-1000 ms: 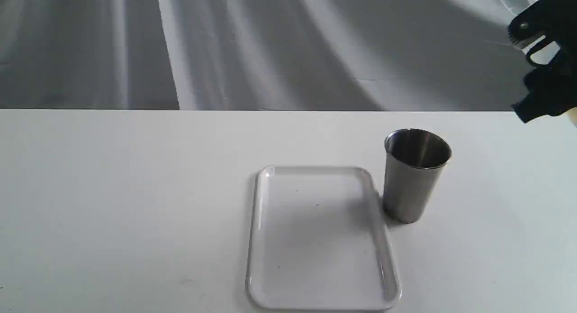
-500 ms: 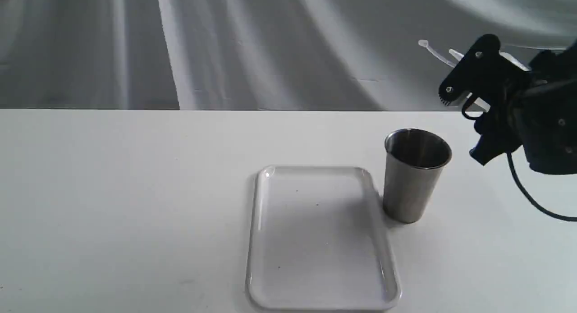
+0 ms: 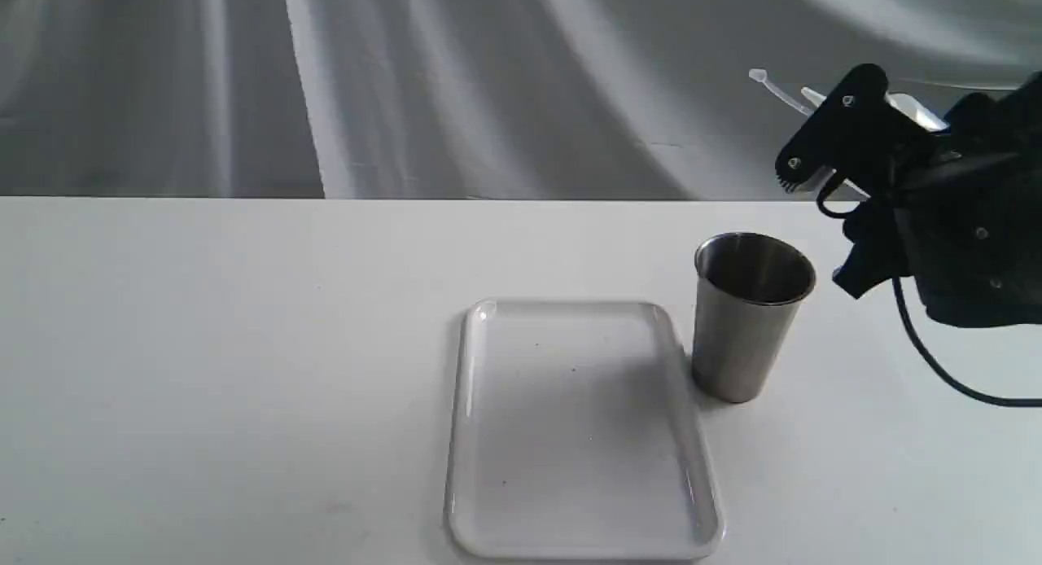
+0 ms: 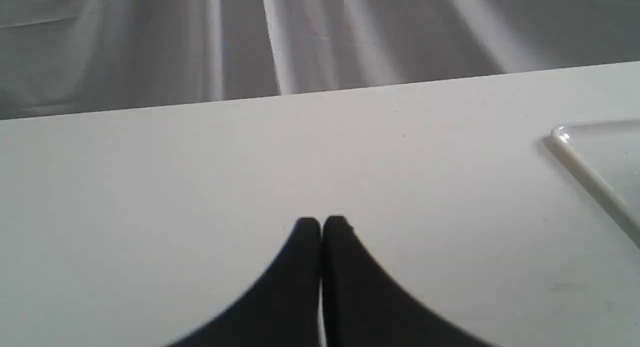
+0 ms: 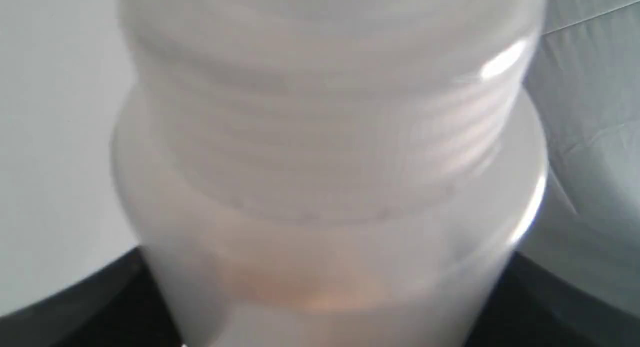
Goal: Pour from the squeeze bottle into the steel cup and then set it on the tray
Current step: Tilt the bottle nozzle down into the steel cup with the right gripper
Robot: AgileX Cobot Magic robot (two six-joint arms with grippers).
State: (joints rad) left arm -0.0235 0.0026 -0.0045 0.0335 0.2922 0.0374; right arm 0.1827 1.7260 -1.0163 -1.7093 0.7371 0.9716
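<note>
The steel cup [image 3: 753, 317] stands upright on the table, touching the right rim of the white tray [image 3: 582, 427]. My right gripper [image 3: 818, 223] is up and to the right of the cup, shut on the squeeze bottle [image 3: 912, 107]. The bottle is tilted, with its nozzle and thin cap strap [image 3: 773, 89] pointing left, above and slightly right of the cup's mouth. The right wrist view is filled by the bottle's threaded neck and shoulder [image 5: 330, 152], with amber liquid showing low down. My left gripper [image 4: 320, 227] is shut with nothing in it, over bare table left of the tray's corner [image 4: 590, 172].
A white table [image 3: 244, 370] runs under everything, backed by a grey draped cloth [image 3: 407, 85]. A black cable [image 3: 936, 361] hangs from the right arm, to the right of the cup.
The right arm has come in from the upper right edge, carrying the bottle left and down toward the cup. Over the last half second it moved slightly further left and down.
</note>
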